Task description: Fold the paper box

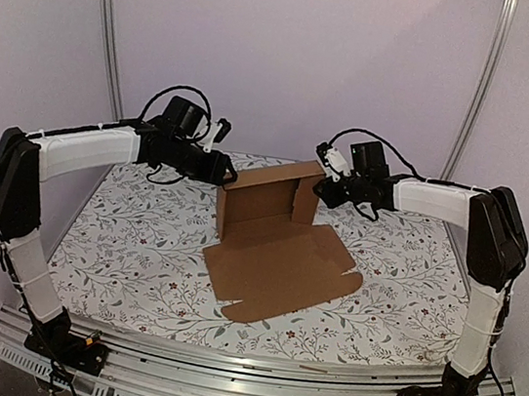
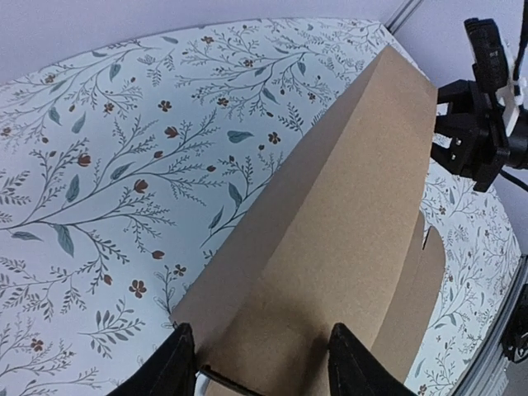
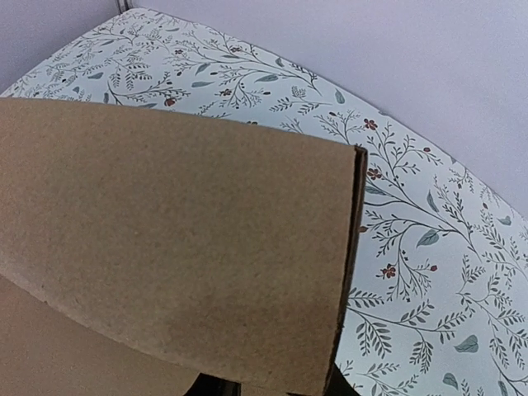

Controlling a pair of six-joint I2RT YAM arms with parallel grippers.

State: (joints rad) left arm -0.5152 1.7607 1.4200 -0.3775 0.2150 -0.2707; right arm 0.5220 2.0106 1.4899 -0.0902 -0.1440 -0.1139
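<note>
The brown paper box (image 1: 268, 208) stands mid-table with its back panel raised and its front sheet (image 1: 278, 274) flat on the cloth. My left gripper (image 1: 221, 168) is at the raised panel's left end. In the left wrist view its fingers (image 2: 177, 367) straddle the panel's folded end (image 2: 330, 239), each edge meeting a finger. My right gripper (image 1: 323, 189) is at the panel's right end and also shows in the left wrist view, right gripper (image 2: 454, 136). The cardboard (image 3: 181, 239) covers much of the right wrist view and hides the right gripper (image 3: 276, 388) tips.
A floral cloth (image 1: 131, 238) covers the table. An aluminium rail (image 1: 250, 373) runs along the near edge by the arm bases. Two metal posts (image 1: 111, 29) rise at the back corners against plain walls.
</note>
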